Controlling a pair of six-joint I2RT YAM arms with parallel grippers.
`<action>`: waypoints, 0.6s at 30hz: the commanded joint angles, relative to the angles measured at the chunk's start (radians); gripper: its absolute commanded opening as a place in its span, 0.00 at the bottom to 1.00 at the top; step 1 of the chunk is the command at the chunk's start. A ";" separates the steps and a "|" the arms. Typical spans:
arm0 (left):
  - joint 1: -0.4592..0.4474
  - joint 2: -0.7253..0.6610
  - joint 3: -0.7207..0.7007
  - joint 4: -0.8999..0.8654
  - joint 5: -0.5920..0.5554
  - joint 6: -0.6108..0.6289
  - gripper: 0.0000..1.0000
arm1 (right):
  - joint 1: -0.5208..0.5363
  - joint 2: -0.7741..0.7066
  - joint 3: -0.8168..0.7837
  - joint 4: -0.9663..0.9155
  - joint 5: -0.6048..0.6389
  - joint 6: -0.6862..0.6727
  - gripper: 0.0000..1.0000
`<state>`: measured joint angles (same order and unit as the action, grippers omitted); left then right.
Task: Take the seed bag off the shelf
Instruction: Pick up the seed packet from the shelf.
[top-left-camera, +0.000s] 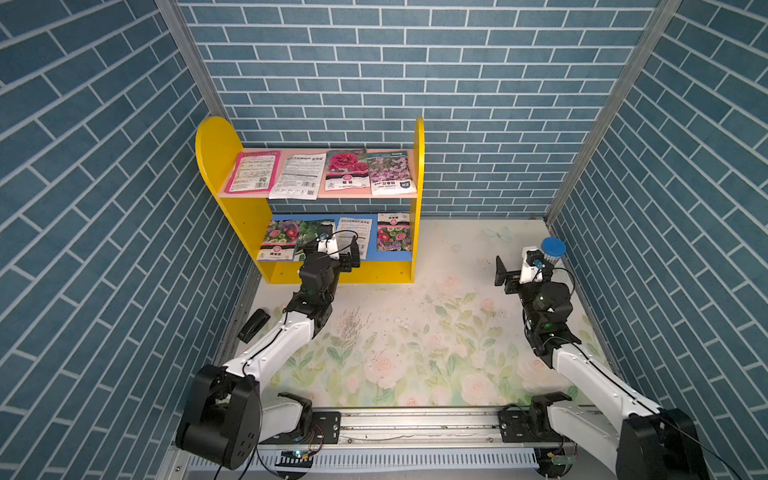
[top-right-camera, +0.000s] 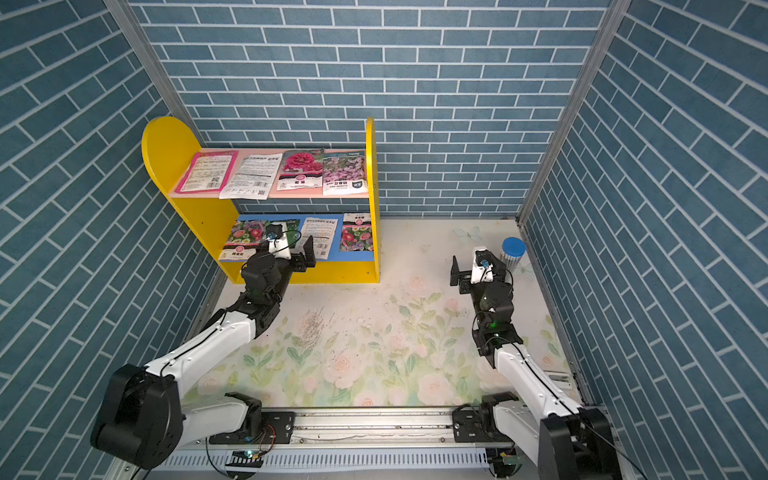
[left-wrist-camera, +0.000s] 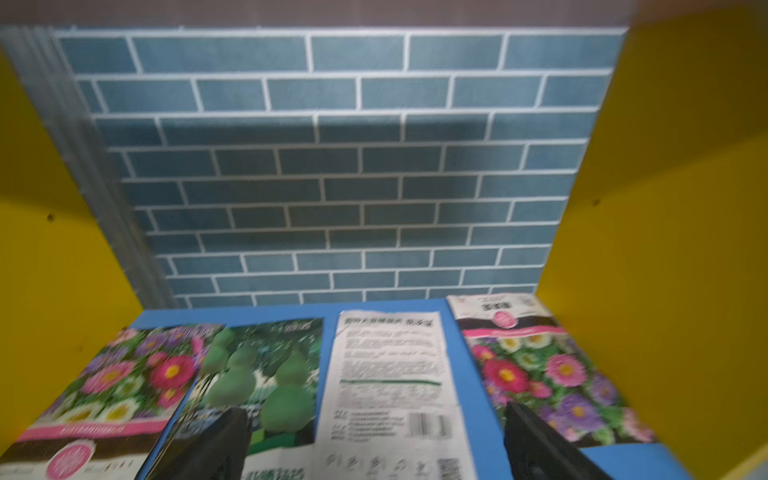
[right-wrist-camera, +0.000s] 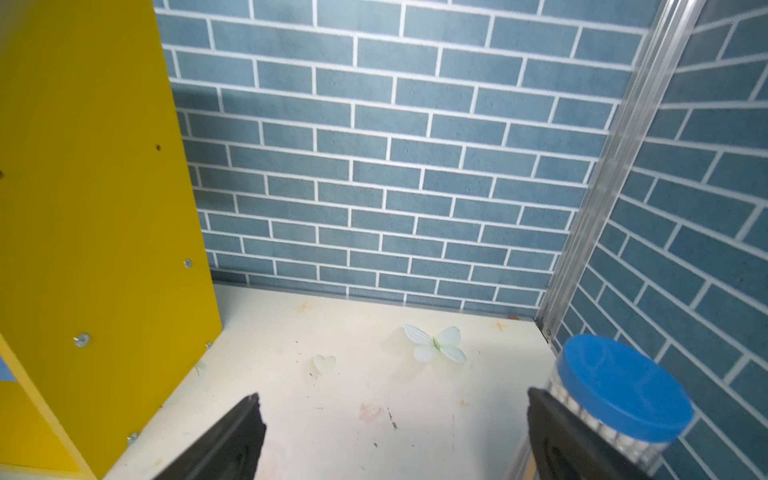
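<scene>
At the shelf, my left gripper hangs over the blue lower board, fingers apart astride the white seed bag, 1 of 4 lying there. My right gripper, also spread and empty, hovers beside a blue-lidded jar.

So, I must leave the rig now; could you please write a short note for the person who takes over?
Left pincer: open, empty, at the front of the shelf's blue lower board, aimed at the white printed seed bag.
Right pincer: open, empty, above the table beside a blue-lidded jar.
Four bags lie on each board; none taken.
Done: approach only. Left: grip one bag, pull it off the shelf.
</scene>
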<state>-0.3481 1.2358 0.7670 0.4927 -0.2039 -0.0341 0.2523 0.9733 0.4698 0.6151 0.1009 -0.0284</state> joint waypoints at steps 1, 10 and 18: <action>-0.064 -0.022 0.106 -0.198 -0.009 -0.001 1.00 | 0.030 -0.054 0.088 -0.229 0.048 0.071 1.00; -0.204 0.010 0.432 -0.472 0.020 -0.061 1.00 | 0.067 -0.144 0.254 -0.439 -0.031 0.113 1.00; -0.270 0.100 0.704 -0.605 0.014 -0.110 1.00 | 0.087 -0.164 0.335 -0.543 -0.054 0.128 1.00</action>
<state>-0.6052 1.3064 1.3983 -0.0223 -0.1898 -0.1101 0.3302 0.8288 0.7803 0.1410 0.0616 0.0570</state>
